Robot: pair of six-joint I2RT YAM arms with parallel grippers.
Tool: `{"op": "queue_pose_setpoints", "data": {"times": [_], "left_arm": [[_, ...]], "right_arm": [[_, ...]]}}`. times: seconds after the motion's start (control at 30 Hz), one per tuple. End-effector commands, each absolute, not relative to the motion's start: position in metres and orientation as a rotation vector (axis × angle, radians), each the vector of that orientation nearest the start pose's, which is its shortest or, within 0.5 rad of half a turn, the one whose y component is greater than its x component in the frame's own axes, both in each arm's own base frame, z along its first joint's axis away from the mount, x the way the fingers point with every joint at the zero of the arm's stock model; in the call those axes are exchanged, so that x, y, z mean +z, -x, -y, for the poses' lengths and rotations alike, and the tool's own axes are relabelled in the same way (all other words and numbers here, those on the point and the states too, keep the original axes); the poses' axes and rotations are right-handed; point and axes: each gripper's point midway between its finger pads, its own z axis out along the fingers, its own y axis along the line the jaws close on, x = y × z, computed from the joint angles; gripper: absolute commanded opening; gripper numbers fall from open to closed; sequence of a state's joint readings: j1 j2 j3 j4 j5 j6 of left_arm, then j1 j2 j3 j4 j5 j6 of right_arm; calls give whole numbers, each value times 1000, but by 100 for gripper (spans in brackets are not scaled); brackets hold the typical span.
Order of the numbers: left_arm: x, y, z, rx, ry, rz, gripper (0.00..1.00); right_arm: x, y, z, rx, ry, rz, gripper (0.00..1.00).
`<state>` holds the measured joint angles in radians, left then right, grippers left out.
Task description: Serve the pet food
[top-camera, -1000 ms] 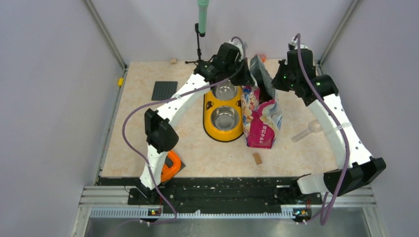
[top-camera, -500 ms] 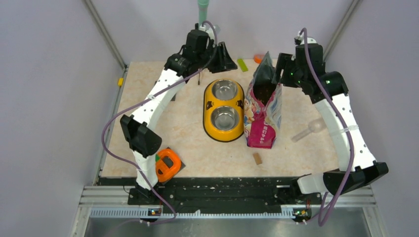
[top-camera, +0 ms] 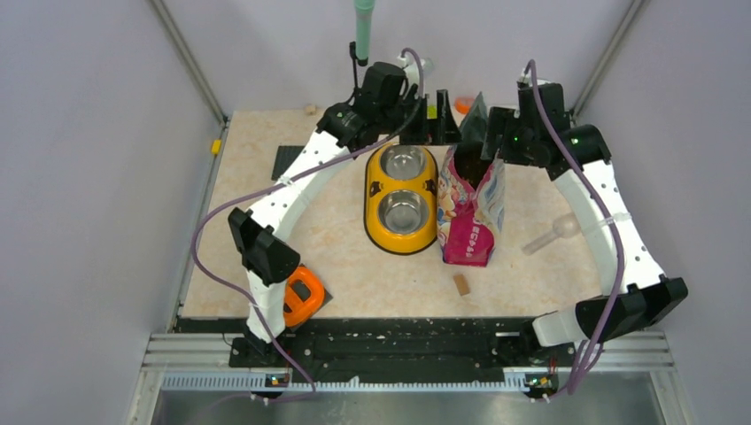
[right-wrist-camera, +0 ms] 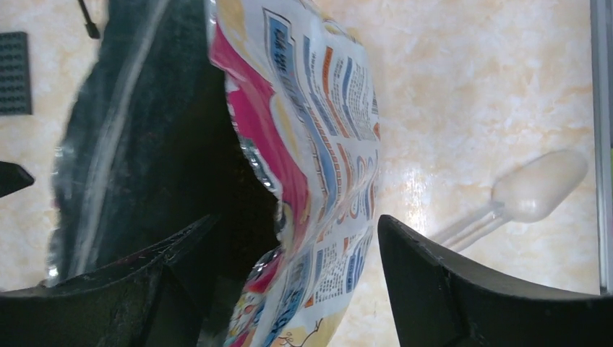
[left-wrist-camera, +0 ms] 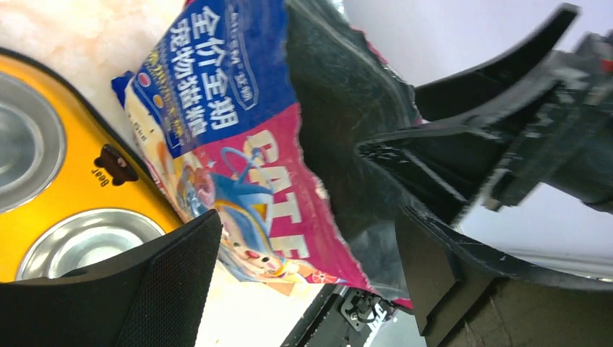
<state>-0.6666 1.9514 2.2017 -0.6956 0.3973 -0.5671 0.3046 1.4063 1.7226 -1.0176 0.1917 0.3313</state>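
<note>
The pet food bag (top-camera: 471,212) stands open-mouthed on the worktop (top-camera: 336,239), at 3 o'clock of the yellow double bowl (top-camera: 400,243), with the right claw (right-wrist-camera: 293,220) spread astride its rim and the left claw (left-wrist-camera: 307,217) spread at its 11 o'clock.

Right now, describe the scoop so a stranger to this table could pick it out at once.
Find the yellow double-bowl feeder mid-table; the opened pink pet food bag stands beside its right side. Right of the bag, between it and the right arm, lies the scoop. It alone is clear plastic, with a round bowl and slim handle, unlike the tan wooden block nearby.
</note>
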Motion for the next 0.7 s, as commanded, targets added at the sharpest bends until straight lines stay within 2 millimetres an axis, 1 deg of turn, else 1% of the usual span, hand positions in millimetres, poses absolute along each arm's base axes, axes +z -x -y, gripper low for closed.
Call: {"op": "queue_pose_setpoints", "data": {"times": [0.0,0.1,0.2,0.3,0.37,0.47,0.5,0.53,0.57,0.6,0.63,0.67], "left_arm": [[344,-357,413,-1110,-476,-2146,93],[323,-360,417,-1062,-492,-2212,93],[315,-356,426,-1113,-526,-2245,89],[307,-356,430,-1091,-534,-2257,86],[301,-360,431,-1057,-528,-2262,83],[294,-363,432,-1030,-527,-2271,77],[294,-363,433,-1033,-521,-2273,72],[295,-363,434,-1038,-511,-2275,60],[297,-363,435,-1046,-506,-2272,46],[300,-362,435,-1051,-504,-2263,29],[302,-363,434,-1044,-493,-2259,12],[305,-364,434,-1040,-486,-2248,0]], "right_arm": [[299,-350,-81,126,-184,-2285,76],[290,-351,-80,153,-206,-2307,65],[281,-352,-79,165,-217,-2334,57],[275,-353,-78,156,-216,-2353,48],[275,-354,-79,159,-213,-2351,40],[274,-355,-80,161,-207,-2357,36],[274,-355,-79,155,-208,-2357,30],[274,-356,-78,149,-210,-2357,18],[274,-356,-77,140,-213,-2356,2],[275,-356,-76,128,-218,-2355,0],[275,-357,-74,114,-225,-2352,0],[277,-359,-71,99,-234,-2344,0]]}}
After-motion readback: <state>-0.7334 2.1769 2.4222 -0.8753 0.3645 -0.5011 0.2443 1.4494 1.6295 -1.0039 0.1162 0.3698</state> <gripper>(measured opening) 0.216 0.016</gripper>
